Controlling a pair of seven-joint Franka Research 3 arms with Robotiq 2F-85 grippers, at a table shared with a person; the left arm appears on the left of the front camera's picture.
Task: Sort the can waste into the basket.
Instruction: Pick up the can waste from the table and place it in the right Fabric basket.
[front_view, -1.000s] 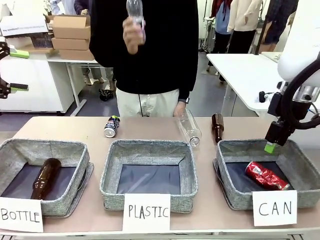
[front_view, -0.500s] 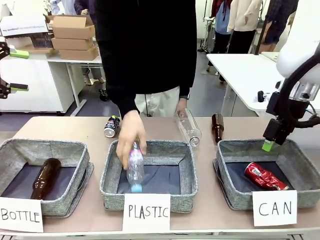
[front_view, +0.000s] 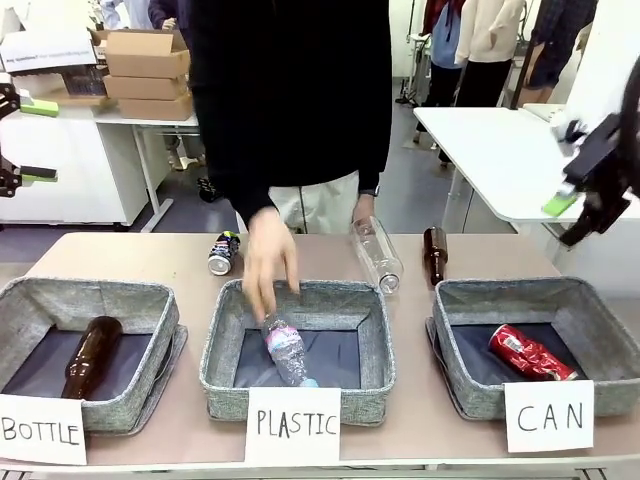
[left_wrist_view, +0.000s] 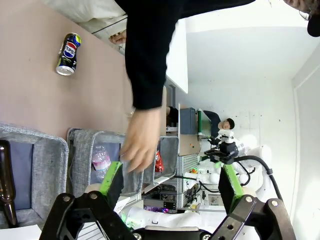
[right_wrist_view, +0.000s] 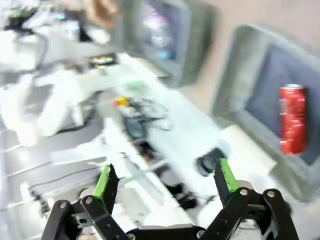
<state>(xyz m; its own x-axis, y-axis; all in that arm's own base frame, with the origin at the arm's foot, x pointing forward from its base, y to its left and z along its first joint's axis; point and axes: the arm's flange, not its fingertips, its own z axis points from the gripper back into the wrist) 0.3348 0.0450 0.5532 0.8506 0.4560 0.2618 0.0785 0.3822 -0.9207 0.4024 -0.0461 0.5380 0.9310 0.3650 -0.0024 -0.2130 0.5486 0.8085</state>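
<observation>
The red can (front_view: 530, 352) lies crushed on the dark lining of the grey basket (front_view: 596, 312) behind the CAN sign. It also shows in the right wrist view (right_wrist_view: 292, 119), inside that basket (right_wrist_view: 235, 75). The black can (front_view: 223, 252) lies on its side on the table behind the PLASTIC basket, and shows in the left wrist view (left_wrist_view: 68, 54). My right gripper (front_view: 572, 218) hangs open and high above the basket's far right, its fingers (right_wrist_view: 166, 177) holding nothing. My left gripper (front_view: 40, 140) stands open at the far left edge, well above the table (left_wrist_view: 170, 180).
A person's hand (front_view: 268, 265) hovers over the PLASTIC basket (front_view: 380, 345), where a clear bottle (front_view: 287, 352) lies. Another clear bottle (front_view: 378, 254) and a brown bottle (front_view: 434, 254) lie on the table behind. The BOTTLE basket (front_view: 150, 305) holds a brown bottle (front_view: 90, 355).
My right gripper has risen up and to the right, away from the CAN basket. The person lowered a plastic bottle into the PLASTIC basket and let it go.
</observation>
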